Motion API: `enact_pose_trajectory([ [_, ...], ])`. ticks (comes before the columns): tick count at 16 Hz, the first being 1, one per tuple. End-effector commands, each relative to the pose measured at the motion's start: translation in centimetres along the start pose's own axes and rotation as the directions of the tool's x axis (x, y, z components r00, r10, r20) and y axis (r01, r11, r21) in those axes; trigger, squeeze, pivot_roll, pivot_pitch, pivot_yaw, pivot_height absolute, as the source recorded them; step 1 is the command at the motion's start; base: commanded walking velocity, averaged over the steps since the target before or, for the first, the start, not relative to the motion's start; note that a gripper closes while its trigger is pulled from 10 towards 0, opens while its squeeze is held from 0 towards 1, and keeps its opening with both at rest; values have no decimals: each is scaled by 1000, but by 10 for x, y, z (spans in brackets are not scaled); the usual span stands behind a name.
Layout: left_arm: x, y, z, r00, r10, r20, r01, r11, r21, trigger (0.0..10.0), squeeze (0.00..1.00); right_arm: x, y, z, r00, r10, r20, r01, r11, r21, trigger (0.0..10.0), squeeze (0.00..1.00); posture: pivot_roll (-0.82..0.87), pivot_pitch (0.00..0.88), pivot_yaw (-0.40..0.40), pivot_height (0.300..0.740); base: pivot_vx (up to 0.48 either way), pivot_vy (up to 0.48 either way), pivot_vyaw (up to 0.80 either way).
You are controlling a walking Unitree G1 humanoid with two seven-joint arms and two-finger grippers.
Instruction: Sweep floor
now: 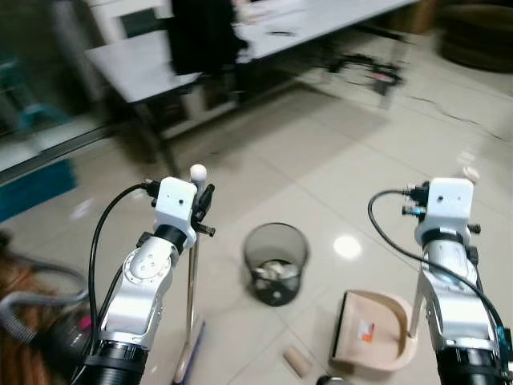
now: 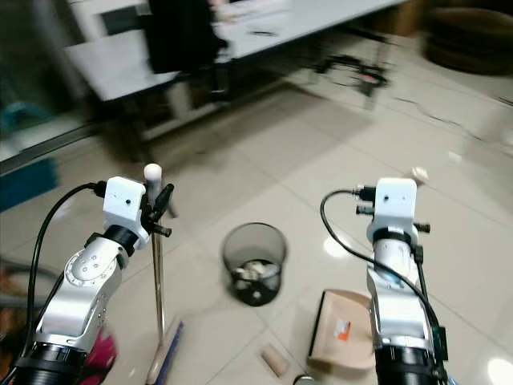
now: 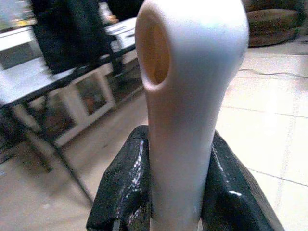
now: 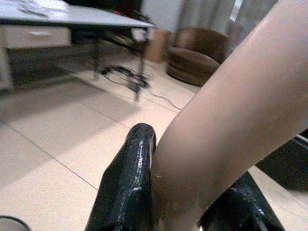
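A broom stands upright at my left; its thin metal handle [image 1: 191,273] ends in a white knob [image 1: 197,171], and its head [image 1: 189,361] rests on the tiled floor. My left gripper [image 3: 178,192] is shut on the handle just below the knob, with black fingers [image 3: 122,187] on both sides. A beige dustpan [image 1: 373,333] sits on the floor at my lower right. The right gripper [image 4: 187,192] is shut on its beige handle [image 4: 231,110]. A small tan cylinder [image 1: 297,362] lies on the tiles between broom and dustpan.
A black mesh bin [image 1: 276,263] with scraps inside stands between my arms. Behind it is a long grey table [image 1: 144,64] with a dark chair [image 1: 200,32] and cables [image 1: 365,68] beneath. A vacuum cleaner [image 1: 56,329] lies at far left. A brown sofa [image 1: 481,32] is far right.
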State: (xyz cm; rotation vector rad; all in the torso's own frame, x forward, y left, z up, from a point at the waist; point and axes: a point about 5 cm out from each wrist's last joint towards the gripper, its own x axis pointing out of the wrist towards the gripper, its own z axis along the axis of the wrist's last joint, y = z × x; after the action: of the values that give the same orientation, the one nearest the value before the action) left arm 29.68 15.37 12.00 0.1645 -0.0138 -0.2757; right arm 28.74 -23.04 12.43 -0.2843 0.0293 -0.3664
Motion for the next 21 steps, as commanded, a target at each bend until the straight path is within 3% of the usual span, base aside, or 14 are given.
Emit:
enact_pose_trajectory([
  [1, 3, 2, 7, 1000, -16, 20, 15, 999, 29, 10000, 0, -2, 2, 0, 1000, -3, 5, 3, 1000, 1, 10000, 0, -22, 0, 117, 740, 0, 0, -800],
  [6, 1, 3, 6, 1000, -15, 20, 14, 1000, 24, 10000, 0, -12, 22, -9, 996, 83, -40, -80, 994, 70, 10000, 0, -15, 0, 114, 740, 0, 0, -800],
  [13, -7, 6, 2, 1000, -19, 0, 19, 999, 29, 10000, 0, -8, 26, -6, 994, 104, -25, -102, 992, 68, 10000, 0, -13, 0, 110, 740, 0, 0, -800],
  [16, -12, 9, 1, 1000, -7, -6, 7, 999, 36, 10000, 0, -8, 35, -4, 990, 142, -14, -141, 987, 81, 10000, 0, -7, 0, 107, 740, 0, 0, -754],
  [21, -8, 7, 3, 1000, 15, 11, -15, 999, 32, 10000, 0, -7, 49, 3, 981, 196, 12, -196, 975, 100, 10000, 0, -13, 6, 105, 740, 0, 52, 0],
])
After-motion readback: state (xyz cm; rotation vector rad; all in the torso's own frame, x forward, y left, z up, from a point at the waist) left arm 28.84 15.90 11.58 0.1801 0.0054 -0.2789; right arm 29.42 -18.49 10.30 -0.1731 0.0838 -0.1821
